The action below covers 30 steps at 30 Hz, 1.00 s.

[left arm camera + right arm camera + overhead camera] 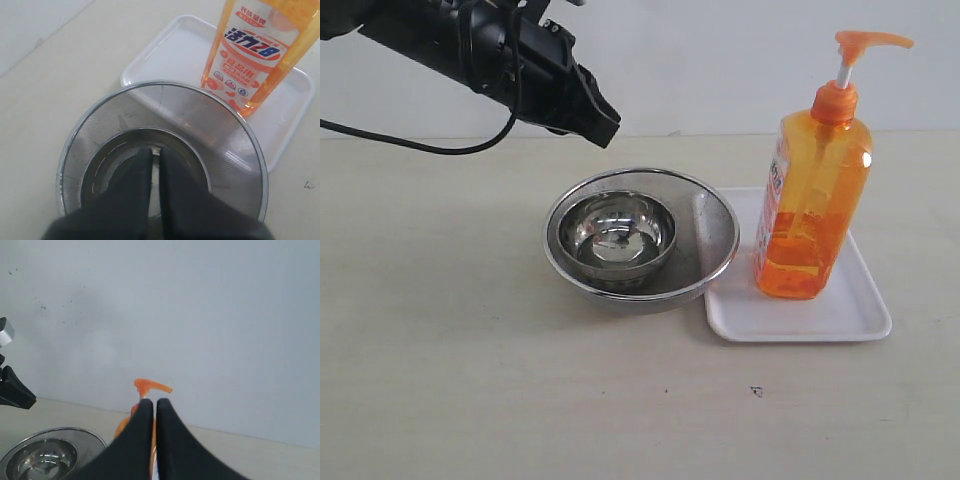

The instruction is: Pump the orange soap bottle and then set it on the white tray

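- We see the orange soap bottle standing upright on the white tray, pump head raised.
- A steel mesh strainer sits against the tray's edge, its rim overlapping that edge, with 1 smaller steel bowl nested inside.
- Our left gripper hovers above the strainer's far rim, apart from the tray, jaws clenched on nothing.
- Our right gripper has its 2 jaws pressed nearly together, empty; we cannot place it against the tray.

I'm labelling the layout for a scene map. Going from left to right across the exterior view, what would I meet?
left gripper → steel mesh strainer, with a smaller steel bowl inside it → white tray, with the orange soap bottle standing on it.
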### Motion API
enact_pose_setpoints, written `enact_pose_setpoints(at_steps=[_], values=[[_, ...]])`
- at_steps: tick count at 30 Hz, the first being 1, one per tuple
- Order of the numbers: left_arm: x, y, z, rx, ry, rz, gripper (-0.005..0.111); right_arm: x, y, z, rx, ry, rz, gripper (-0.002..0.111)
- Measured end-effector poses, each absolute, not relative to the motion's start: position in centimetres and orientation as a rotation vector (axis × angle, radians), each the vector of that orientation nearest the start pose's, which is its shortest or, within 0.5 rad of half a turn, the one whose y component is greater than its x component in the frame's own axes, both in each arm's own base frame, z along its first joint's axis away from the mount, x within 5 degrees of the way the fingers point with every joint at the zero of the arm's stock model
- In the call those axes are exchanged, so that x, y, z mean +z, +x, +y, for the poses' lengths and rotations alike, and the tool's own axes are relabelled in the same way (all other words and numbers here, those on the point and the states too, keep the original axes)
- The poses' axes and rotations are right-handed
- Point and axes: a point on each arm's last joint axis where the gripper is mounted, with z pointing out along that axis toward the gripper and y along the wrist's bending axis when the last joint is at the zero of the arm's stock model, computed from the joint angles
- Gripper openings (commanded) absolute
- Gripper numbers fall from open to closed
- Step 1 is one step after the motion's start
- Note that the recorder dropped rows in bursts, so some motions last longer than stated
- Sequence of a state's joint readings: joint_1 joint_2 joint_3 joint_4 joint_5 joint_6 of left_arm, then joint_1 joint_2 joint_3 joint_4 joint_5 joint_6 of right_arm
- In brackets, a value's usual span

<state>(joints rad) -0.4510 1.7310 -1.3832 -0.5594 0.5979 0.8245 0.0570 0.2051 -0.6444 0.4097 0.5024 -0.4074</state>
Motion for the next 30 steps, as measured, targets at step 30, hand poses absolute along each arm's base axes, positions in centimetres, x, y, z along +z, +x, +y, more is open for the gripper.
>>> enact_pose_setpoints(at_steps=[30], values=[[29.2,34.3,-19.5,-0.398,1.029,2.087,0.005,19.5,5.4,0.6,0.064,-0.065,1.743,0.0]])
